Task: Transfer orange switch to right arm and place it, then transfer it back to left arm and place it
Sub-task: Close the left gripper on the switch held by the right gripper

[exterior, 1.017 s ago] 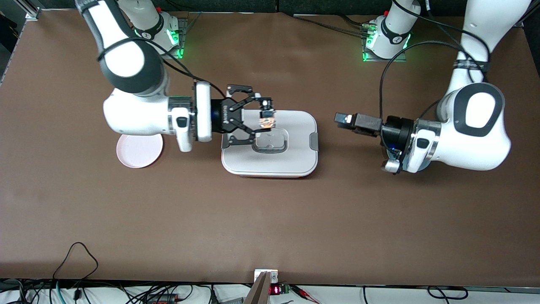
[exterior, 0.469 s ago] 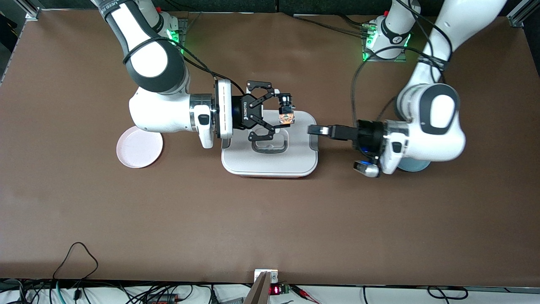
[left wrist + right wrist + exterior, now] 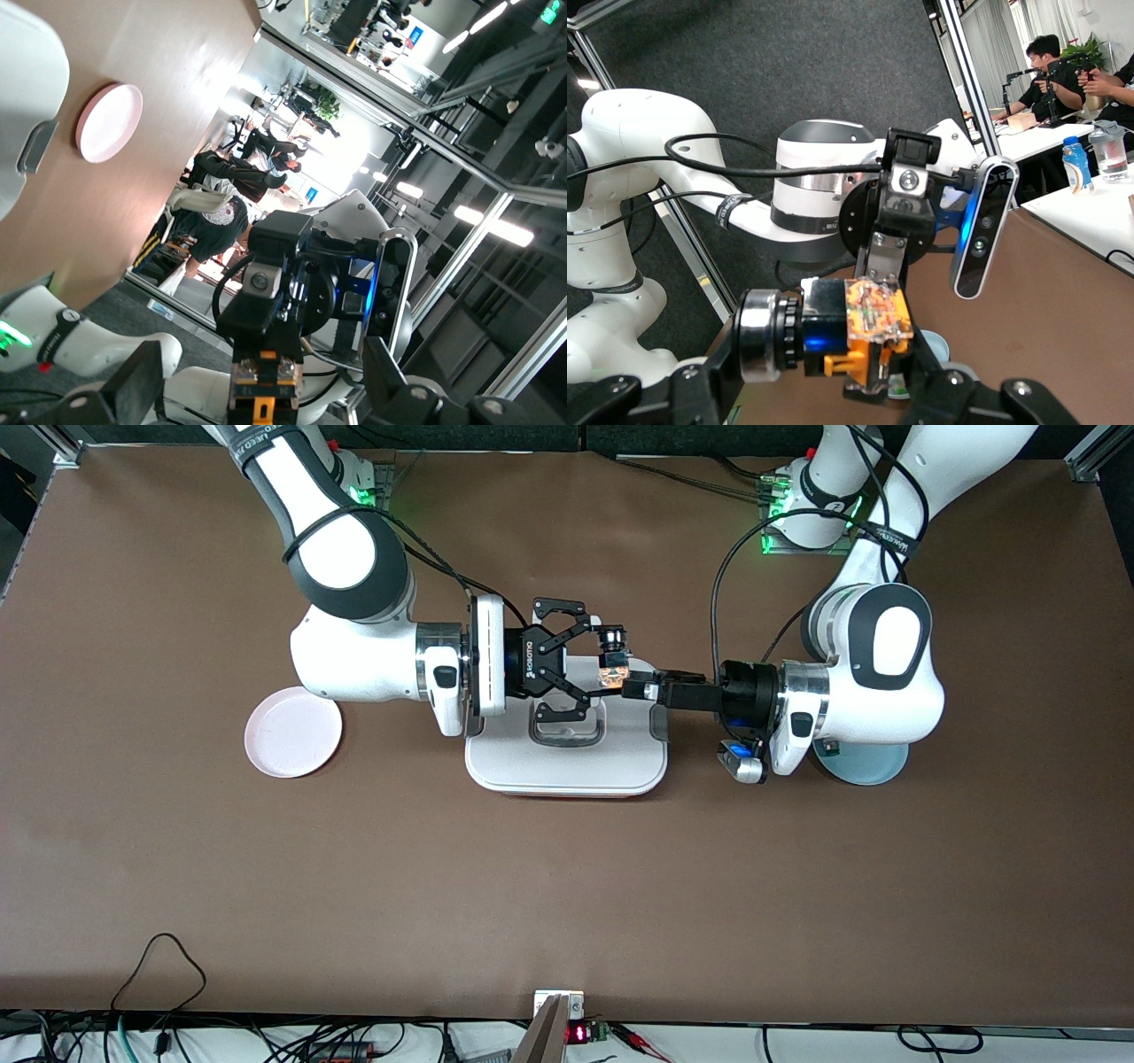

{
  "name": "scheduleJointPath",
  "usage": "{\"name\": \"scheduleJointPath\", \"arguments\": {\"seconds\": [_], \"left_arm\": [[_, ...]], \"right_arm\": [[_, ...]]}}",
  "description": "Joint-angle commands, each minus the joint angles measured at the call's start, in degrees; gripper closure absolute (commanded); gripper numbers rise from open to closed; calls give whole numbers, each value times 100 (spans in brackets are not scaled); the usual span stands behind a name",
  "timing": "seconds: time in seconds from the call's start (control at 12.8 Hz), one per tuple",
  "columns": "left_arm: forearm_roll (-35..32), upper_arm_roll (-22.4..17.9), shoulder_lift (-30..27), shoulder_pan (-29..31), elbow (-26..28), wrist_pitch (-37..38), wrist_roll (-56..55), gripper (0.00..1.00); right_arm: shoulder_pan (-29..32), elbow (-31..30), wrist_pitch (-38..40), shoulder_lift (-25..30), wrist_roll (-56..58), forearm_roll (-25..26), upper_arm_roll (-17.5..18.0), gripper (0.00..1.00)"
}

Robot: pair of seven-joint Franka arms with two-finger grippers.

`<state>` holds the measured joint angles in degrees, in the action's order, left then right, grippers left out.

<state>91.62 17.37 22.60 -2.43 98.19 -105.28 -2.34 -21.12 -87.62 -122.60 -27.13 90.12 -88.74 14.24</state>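
Observation:
The orange switch hangs in the air over the white box, near the box's edge closest to the arm bases. My right gripper is shut on it, holding it end to end between its fingers. In the right wrist view the orange switch lies across the right gripper, black cylinder at one end and orange body at the other. My left gripper comes in level over the box's latch end. It is open, its fingers standing on either side of the orange switch without touching it.
A pink plate lies on the table toward the right arm's end, beside the box. A pale blue dish sits partly under the left arm's wrist. The box's lid handle lies below the right gripper. Cables run along the table's near edge.
Both arms have closed in over the box. The right gripper carried the switch toward the left arm's end, and the left gripper swung in until its open fingers flank the switch.

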Motion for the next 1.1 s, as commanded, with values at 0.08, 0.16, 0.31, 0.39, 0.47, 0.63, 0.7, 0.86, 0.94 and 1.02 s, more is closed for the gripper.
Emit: {"name": "scheduleJointPath", "arguments": {"seconds": [0.08, 0.16, 0.31, 0.39, 0.47, 0.63, 0.7, 0.86, 0.94, 1.02], "left_arm": [[76, 21, -264, 15, 183, -54, -433, 11], [76, 21, -265, 15, 183, -54, -477, 16], [76, 21, -265, 15, 165, -54, -522, 36], [67, 21, -265, 15, 165, -62, -522, 45], [67, 21, -273, 6, 165, -71, -513, 51], [58, 30, -273, 6, 165, -63, -522, 77], [58, 30, -265, 6, 165, -63, -522, 90], [49, 30, -265, 6, 165, -54, -513, 100], [49, 30, -265, 14, 165, -54, -504, 100], [49, 30, -265, 15, 165, -54, -487, 100]], "right_arm": [[-24, 166, -45, -82, 6, -126, 8, 79], [-24, 166, -45, -91, 15, -126, 8, 79], [-24, 166, -45, -91, 32, -126, 8, 79], [-24, 166, -54, -91, 32, -126, 8, 79], [-24, 166, -45, -91, 32, -126, 8, 79], [-24, 157, -54, -91, 67, -126, 8, 79], [-24, 157, -54, -91, 76, -126, 8, 79], [-24, 157, -54, -91, 76, -126, 8, 79], [-24, 157, -54, -91, 76, -126, 8, 79], [-24, 157, -54, -91, 76, -135, 8, 78]]}}
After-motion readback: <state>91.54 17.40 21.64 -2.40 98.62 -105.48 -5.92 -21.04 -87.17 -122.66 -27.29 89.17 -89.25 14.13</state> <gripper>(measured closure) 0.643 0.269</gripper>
